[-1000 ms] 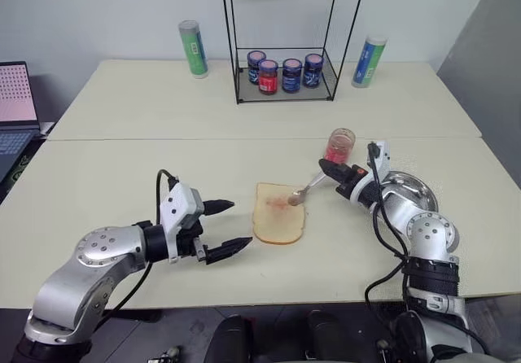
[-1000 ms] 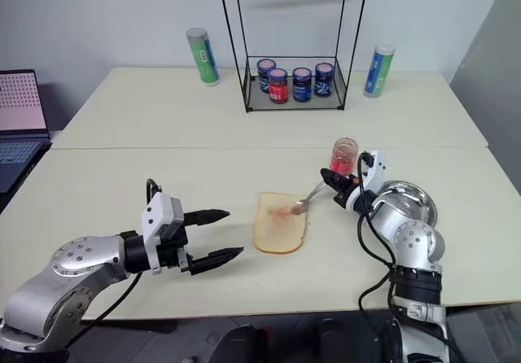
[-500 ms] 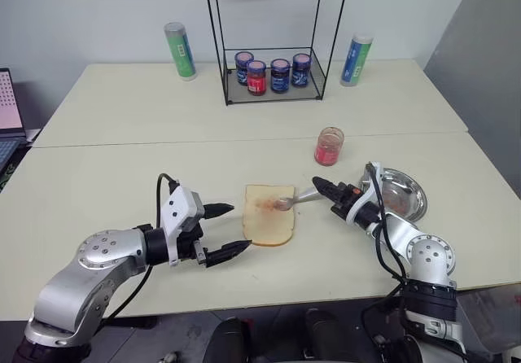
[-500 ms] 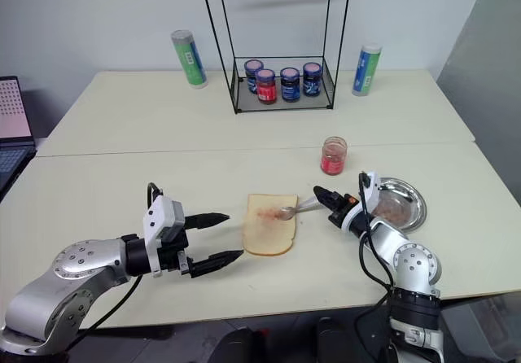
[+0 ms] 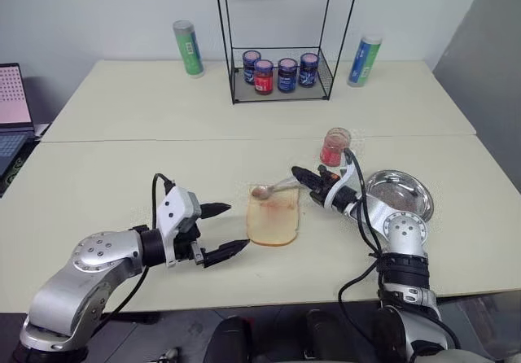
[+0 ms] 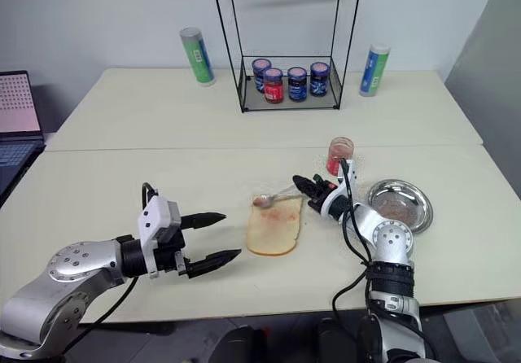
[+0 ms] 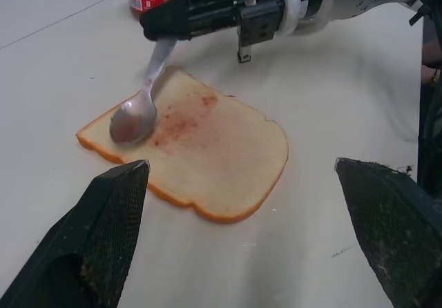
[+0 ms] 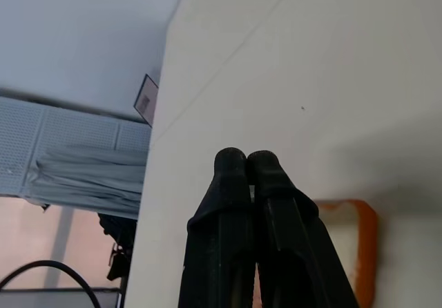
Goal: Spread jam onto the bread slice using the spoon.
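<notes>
Gripping the spoon (image 7: 141, 97) with clamped jaws, the right gripper (image 5: 303, 175) is apparently resting its bowl on the centre-frame bread slice (image 5: 274, 220), the left gripper (image 5: 226, 230) gaping lower left.

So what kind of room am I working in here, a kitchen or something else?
Probably an office or lab set up for testing, not a kitchen: plain pale tables pushed together, an open laptop at the left edge, a bare wall, and a wire rack of labelled jars staged like props.
</notes>
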Available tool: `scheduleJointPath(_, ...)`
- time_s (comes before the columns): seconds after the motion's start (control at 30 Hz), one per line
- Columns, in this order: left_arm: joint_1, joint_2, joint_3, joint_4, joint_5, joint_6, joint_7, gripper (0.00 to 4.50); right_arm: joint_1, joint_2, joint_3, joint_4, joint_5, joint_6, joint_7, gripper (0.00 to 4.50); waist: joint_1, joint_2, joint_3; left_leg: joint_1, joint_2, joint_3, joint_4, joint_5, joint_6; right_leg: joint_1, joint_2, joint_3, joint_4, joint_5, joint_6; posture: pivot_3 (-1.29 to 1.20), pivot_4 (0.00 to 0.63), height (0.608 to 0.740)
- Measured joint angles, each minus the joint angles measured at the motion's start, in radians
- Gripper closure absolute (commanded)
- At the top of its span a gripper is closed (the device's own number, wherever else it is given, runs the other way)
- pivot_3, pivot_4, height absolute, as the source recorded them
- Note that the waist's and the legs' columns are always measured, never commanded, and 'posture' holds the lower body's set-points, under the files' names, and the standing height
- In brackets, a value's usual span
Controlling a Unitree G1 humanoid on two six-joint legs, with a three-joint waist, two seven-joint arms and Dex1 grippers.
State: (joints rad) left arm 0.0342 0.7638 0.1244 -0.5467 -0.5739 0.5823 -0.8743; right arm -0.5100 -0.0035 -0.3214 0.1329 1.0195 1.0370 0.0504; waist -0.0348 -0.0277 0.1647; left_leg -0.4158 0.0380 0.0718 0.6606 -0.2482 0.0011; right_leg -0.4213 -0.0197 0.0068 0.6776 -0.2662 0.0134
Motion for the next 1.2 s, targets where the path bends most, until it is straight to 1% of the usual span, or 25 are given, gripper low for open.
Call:
scheduleJointPath(0.17,0.014,0.0,0.001,-0.006,0.0,0.0,0.002,0.0,0.047,-0.045,-0.019,-0.051,0.044,0.055,0.005,4.47,0.005,0.0,0.0,0.0,0.0,0.0,0.0,0.0,0.0,0.0,0.0,0.0,0.0,0.0,0.0,0.0,0.15,0.74)
scheduleJointPath(0.43,0.011,0.0,0.0,-0.006,0.001,-0.001,0.003,0.0,0.179,-0.169,-0.05,-0.21,0.238,0.262,-0.038,4.47,0.004,0.0,0.0,0.0,0.0,0.0,0.0,0.0,0.0,0.0,0.0,0.0,0.0,0.0,0.0,0.0,0.15,0.74)
scheduleJointPath(0.5,0.009,0.0,-0.001,-0.005,0.001,-0.001,0.0,0.0,0.187,-0.191,-0.048,-0.222,0.274,0.292,-0.043,4.47,0.004,0.0,0.0,0.0,0.0,0.0,0.0,0.0,0.0,0.0,0.0,0.0,0.0,0.0,0.001,0.0,0.15,0.74)
scheduleJointPath(0.57,0.005,0.0,-0.001,-0.005,0.001,-0.001,-0.002,0.0,0.19,-0.215,-0.042,-0.229,0.3,0.312,-0.05,4.47,0.003,0.0,0.0,0.0,0.0,0.0,0.0,0.0,0.0,0.0,0.001,0.0,0.0,-0.001,0.001,0.0,0.15,0.74)
scheduleJointPath(0.7,0.002,0.0,-0.001,-0.005,0.001,-0.001,-0.006,0.0,0.176,-0.217,-0.039,-0.223,0.325,0.299,-0.065,4.47,0.003,0.0,0.0,0.0,0.0,0.0,0.0,0.0,0.0,0.0,0.001,0.0,0.0,-0.003,0.004,0.0,0.15,0.74)
scheduleJointPath(0.83,-0.017,0.002,-0.001,-0.005,0.0,0.003,-0.006,0.0,0.086,-0.211,-0.06,-0.217,0.384,0.225,-0.097,4.47,0.003,0.0,0.0,0.0,0.0,0.0,0.0,0.0,0.0,0.0,0.001,0.0,0.0,-0.003,0.005,0.0,0.15,0.74)
scheduleJointPath(0.97,-0.128,0.011,-0.013,-0.003,-0.013,0.03,-0.006,0.0,0.054,-0.247,-0.091,-0.254,0.444,0.161,-0.121,4.47,0.013,-0.001,0.001,-0.002,-0.001,-0.002,0.001,0.0,0.0,0.001,0.001,-0.002,-0.002,-0.003,0.005,0.0,0.15,0.74)
scheduleJointPath(1.0,-0.223,0.005,-0.044,0.005,-0.016,0.041,-0.009,0.0,0.059,-0.291,-0.097,-0.283,0.454,0.144,-0.128,4.47,0.021,-0.001,0.001,-0.003,-0.004,-0.003,0.001,0.0,0.0,0.001,0.001,-0.004,-0.002,-0.003,0.005,0.0,0.15,0.74)
scheduleJointPath(1.1,-0.386,-0.025,-0.11,0.025,-0.004,0.039,-0.013,0.0,0.064,-0.365,-0.131,-0.335,0.465,0.105,-0.143,4.47,0.026,-0.001,0.001,-0.002,-0.007,-0.002,0.001,0.0,0.0,0.002,0.0,-0.001,-0.004,-0.002,0.007,0.0,0.15,0.74)
scheduleJointPath(1.13,-0.437,-0.047,-0.152,0.052,0.009,0.037,-0.018,0.0,0.08,-0.399,-0.157,-0.353,0.473,0.083,-0.147,4.47,0.024,-0.002,0.001,-0.002,-0.007,-0.001,0.001,0.0,0.001,0.002,0.0,0.001,-0.005,-0.001,0.007,0.0,0.15,0.74)
scheduleJointPath(1.2,-0.482,-0.084,-0.202,0.088,0.025,0.034,-0.023,0.0,0.095,-0.441,-0.179,-0.355,0.474,0.068,-0.153,4.47,0.026,-0.002,0.001,-0.003,-0.008,0.0,0.001,0.0,0.001,0.001,-0.001,0.001,-0.005,-0.001,0.007,0.0,0.15,0.74)
